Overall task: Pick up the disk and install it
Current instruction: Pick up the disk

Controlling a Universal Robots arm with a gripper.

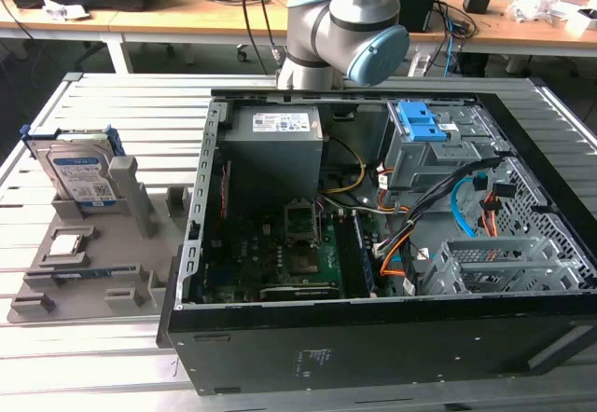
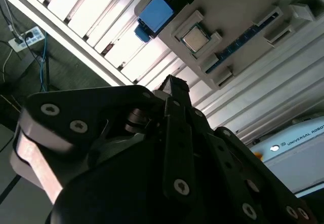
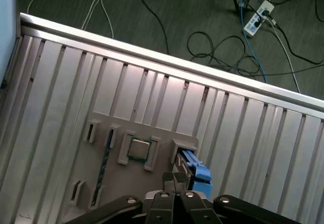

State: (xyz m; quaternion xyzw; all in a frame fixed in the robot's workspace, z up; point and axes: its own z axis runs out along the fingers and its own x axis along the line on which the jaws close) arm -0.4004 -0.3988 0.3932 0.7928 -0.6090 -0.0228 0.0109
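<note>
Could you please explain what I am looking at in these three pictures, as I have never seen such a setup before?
This is a robot arm meant to fit a hard drive into the open computer case. The exterior view comes from a camera standing off the arm. Both wrist views come from cameras riding on the arm, looking past its black pincer. On the slatted metal table lies a grey holder. It carries the disk, standing upright in its blue rails, and a small square chip. The pincer looks shut and holds nothing; it hangs above the holder, high over the disk.
</note>
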